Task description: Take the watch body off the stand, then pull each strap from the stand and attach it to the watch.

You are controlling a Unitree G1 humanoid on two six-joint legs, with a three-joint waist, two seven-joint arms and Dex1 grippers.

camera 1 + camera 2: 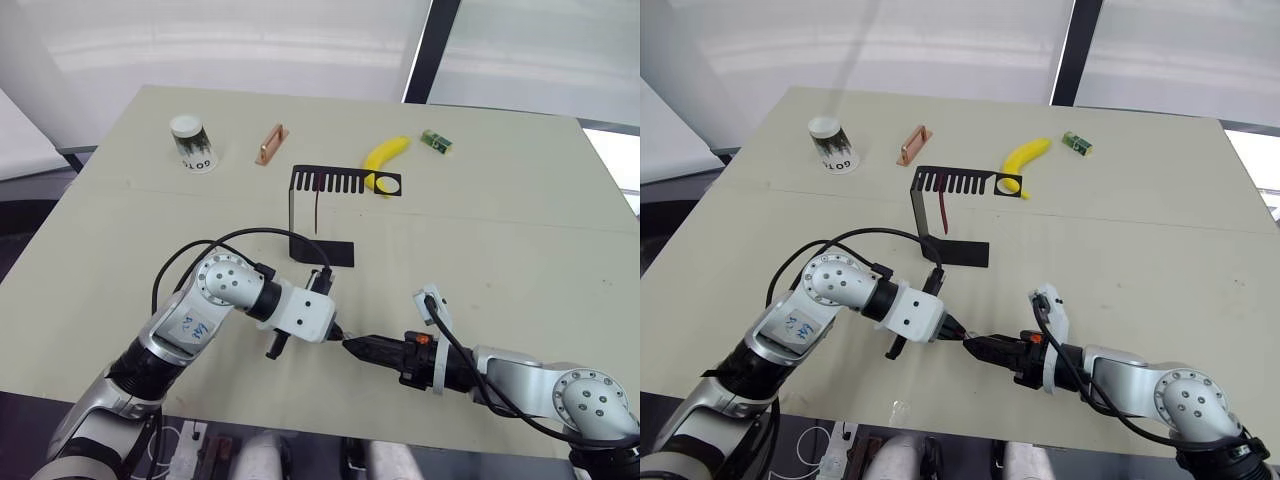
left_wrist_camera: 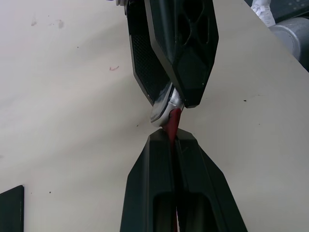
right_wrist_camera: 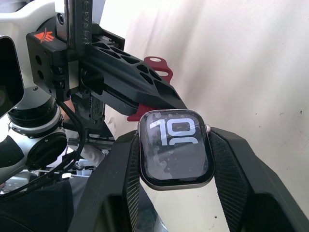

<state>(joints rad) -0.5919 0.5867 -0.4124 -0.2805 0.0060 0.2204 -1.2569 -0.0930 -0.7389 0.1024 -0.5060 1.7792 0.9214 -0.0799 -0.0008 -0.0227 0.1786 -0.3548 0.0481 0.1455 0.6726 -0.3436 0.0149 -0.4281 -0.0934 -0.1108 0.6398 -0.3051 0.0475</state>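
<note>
watch body [image 3: 176,149]: screen lit, pinched | dark red strap [image 2: 172,126]: meeting its edge | stand [image 1: 322,212]: upright, one strap [image 1: 316,205] hanging

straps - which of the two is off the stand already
The strap pinched in the left gripper, meeting the watch body. The other strap hangs from the stand.

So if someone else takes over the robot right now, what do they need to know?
Right gripper: shut on the watch body, off the stand.
Left gripper: shut on one red strap, its end right at the watch body's edge.
Second strap: hanging from the stand's slotted arm.
Done: body removed, first strap pulled.
Left: finish joining this strap, then fetch and attach the second strap.
</note>
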